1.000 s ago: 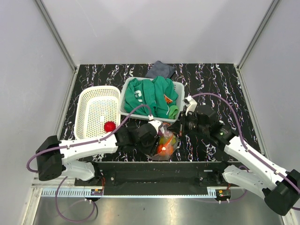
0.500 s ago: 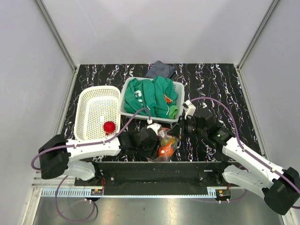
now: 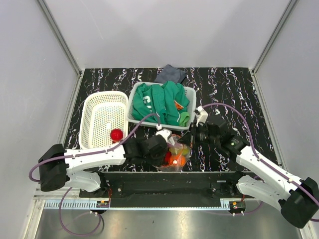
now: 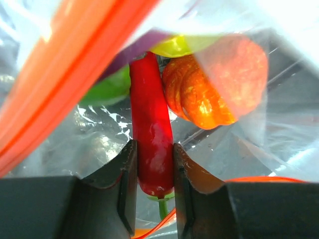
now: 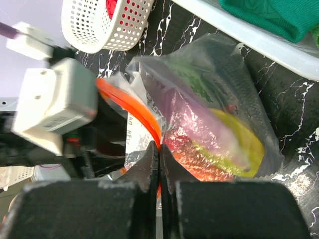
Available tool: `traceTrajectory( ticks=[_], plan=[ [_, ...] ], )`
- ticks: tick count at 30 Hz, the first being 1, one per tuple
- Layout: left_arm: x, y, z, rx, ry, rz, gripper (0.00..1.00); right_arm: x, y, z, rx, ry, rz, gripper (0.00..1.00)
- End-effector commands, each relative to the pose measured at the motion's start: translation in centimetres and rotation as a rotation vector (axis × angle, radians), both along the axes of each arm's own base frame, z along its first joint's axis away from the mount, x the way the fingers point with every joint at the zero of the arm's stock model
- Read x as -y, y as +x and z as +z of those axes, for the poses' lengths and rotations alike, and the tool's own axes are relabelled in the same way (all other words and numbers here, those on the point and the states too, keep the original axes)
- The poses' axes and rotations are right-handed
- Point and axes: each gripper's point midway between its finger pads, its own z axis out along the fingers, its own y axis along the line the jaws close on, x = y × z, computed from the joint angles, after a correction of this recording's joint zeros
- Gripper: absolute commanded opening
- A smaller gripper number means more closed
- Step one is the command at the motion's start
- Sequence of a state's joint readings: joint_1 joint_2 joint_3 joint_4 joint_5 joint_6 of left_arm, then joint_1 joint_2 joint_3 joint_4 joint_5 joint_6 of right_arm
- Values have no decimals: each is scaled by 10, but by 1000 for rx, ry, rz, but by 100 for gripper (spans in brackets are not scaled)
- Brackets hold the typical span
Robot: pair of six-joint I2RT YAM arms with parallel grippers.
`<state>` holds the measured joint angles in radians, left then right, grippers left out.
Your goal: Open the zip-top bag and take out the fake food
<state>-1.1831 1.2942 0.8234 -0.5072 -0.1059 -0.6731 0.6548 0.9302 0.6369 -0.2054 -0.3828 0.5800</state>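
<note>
Left hand [image 4: 153,169] grips the chili [image 4: 148,109] near its stem; pulling could slip it free. Right hand [image 5: 158,157], clamped on the bag [image 5: 214,84] rim, may lose hold.

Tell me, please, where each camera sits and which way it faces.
Top external: above, behind the bases, looking down at the table; both arms show.
Left wrist: at the mouth of the zip-top bag, looking in at the red chili; left gripper clamps it.
Right wrist: low, facing the bag's side; right gripper pinches its mouth.
Both wrist views share the bag.
</note>
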Motion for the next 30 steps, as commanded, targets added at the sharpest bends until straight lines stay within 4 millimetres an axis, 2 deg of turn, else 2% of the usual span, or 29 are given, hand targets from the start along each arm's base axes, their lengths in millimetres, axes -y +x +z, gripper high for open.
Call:
traceTrajectory(
  ticks=[1, 3, 5, 6, 7, 8, 9, 10, 13, 14, 19, 23, 26, 30],
  plan=[
    [12, 25, 55, 152, -68, 20, 0, -6, 8, 16, 76, 22, 16, 0],
    [11, 30, 60, 172, -41, 22, 0, -9, 6, 17, 79, 25, 39, 0],
    [18, 40, 74, 203, -38, 36, 0, -11, 4, 19, 85, 32, 65, 0],
    [17, 42, 67, 200, 5, 33, 0, -13, 3, 19, 88, 35, 76, 0],
    [22, 48, 77, 223, 3, 45, 0, -13, 2, 21, 90, 40, 83, 0],
    [23, 51, 77, 229, 19, 48, 0, -14, 1, 21, 88, 40, 85, 0],
    [24, 53, 69, 228, 61, 37, 0, -13, 1, 21, 88, 43, 84, 0],
    [29, 56, 74, 239, 58, 35, 0, -13, 1, 23, 91, 46, 81, 0],
    [30, 62, 72, 256, 95, 35, 0, -14, -1, 27, 95, 59, 86, 0],
    [33, 64, 79, 267, 82, 33, 0, -14, -1, 28, 95, 60, 85, 0],
    [30, 73, 93, 328, 99, 28, 0, -17, -7, 40, 116, 95, 130, 0],
    [24, 83, 91, 393, 143, 17, 0, -24, -14, 52, 118, 157, 177, 0],
    [24, 88, 95, 422, 146, 12, 0, -24, -12, 47, 104, 150, 161, 0],
    [31, 84, 115, 425, 80, -7, 0, -22, -8, 39, 97, 130, 135, 0]
  ],
)
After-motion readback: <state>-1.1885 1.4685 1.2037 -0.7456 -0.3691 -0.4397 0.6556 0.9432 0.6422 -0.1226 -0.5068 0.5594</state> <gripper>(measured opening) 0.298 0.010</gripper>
